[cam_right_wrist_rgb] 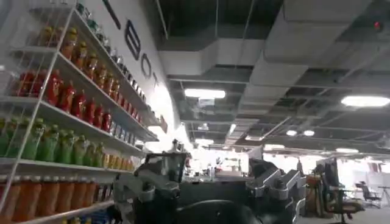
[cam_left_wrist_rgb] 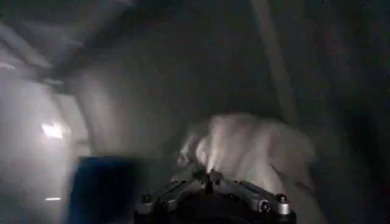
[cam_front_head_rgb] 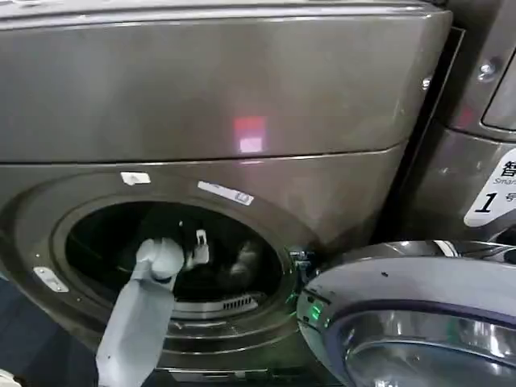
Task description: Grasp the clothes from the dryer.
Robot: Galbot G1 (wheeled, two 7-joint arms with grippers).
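Note:
The dryer (cam_front_head_rgb: 242,97) is a bronze-grey front-loader with its round porthole standing open. My left arm reaches through the porthole, and my left gripper (cam_front_head_rgb: 198,247) is deep inside the dark drum. In the left wrist view the left gripper (cam_left_wrist_rgb: 208,178) has its jaws drawn together to a point on a fold of the pale, bunched clothes (cam_left_wrist_rgb: 256,149). From the head view the clothes (cam_front_head_rgb: 242,266) lie as a dim heap low in the drum, just right of the gripper. My right gripper (cam_right_wrist_rgb: 219,176) is open, holds nothing, and points up into the room.
The dryer's round glass door (cam_front_head_rgb: 419,322) is swung open at the lower right, close to the porthole rim. Another machine (cam_front_head_rgb: 484,161) with a white label stands to the right. Shelves of bottles (cam_right_wrist_rgb: 67,103) line the room behind.

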